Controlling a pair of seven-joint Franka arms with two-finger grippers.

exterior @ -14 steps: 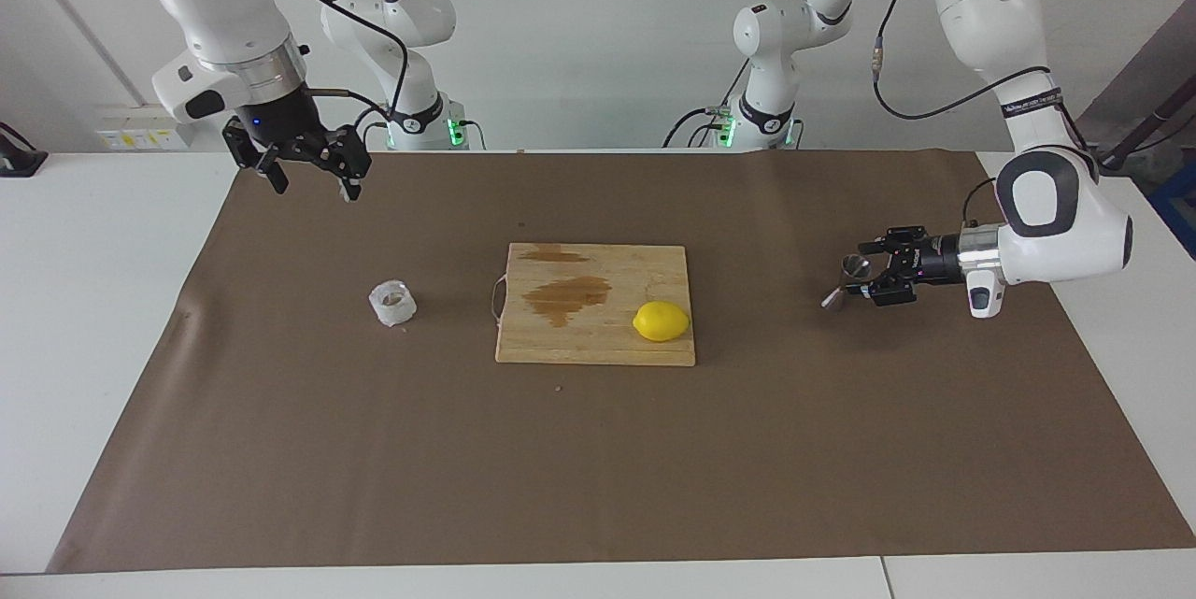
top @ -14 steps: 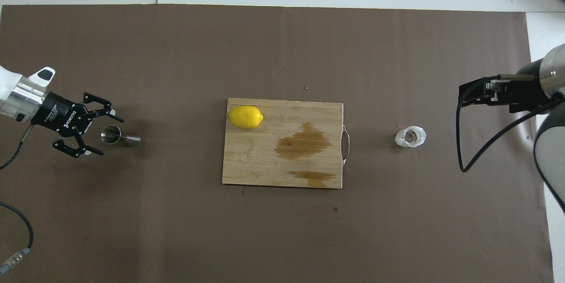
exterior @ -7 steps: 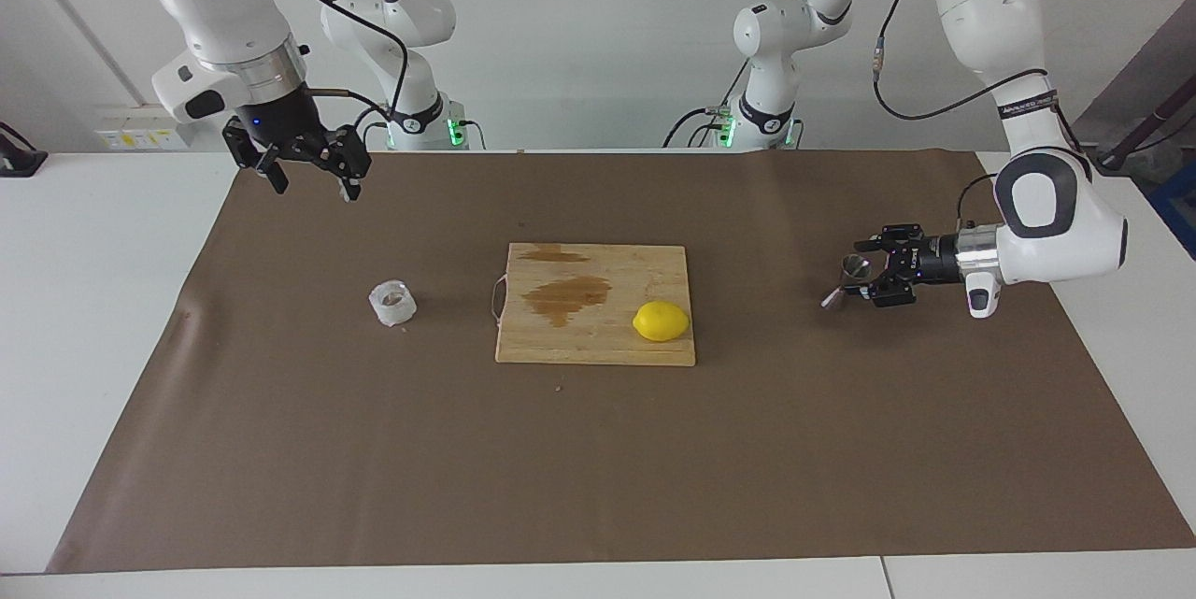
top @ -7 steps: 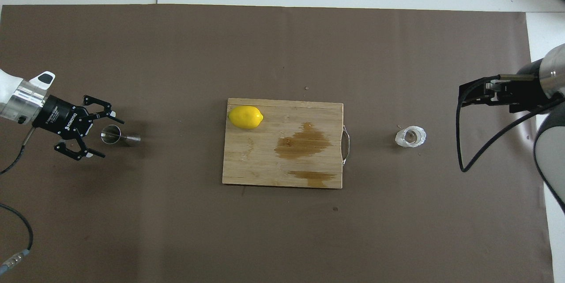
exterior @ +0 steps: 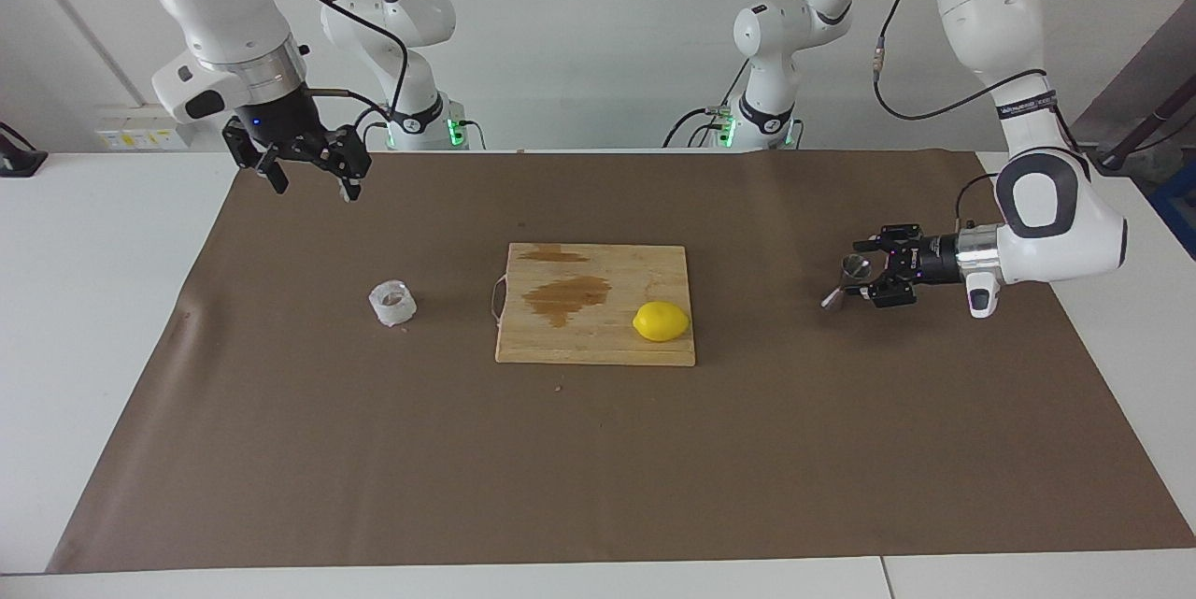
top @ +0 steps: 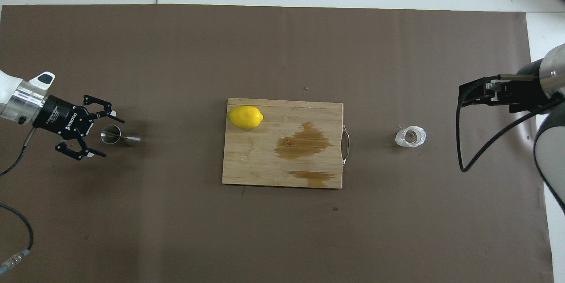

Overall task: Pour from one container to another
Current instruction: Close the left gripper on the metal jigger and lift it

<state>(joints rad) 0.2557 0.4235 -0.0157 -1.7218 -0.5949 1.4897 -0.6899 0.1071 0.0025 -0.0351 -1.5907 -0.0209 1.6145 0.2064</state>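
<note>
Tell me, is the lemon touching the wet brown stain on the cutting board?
Apart. The overhead view shows bare dry wood between the lemon and the stain on the cutting board.

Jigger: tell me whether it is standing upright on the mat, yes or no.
Yes, the jigger stands upright on the brown mat, one open cone facing up by the open left tool.

A robotics lab. Two white arms are bolted at a counter (exterior: 84,319) covered in brown paper (exterior: 598,468). Bare white wall (exterior: 598,38), loose cables.
</note>
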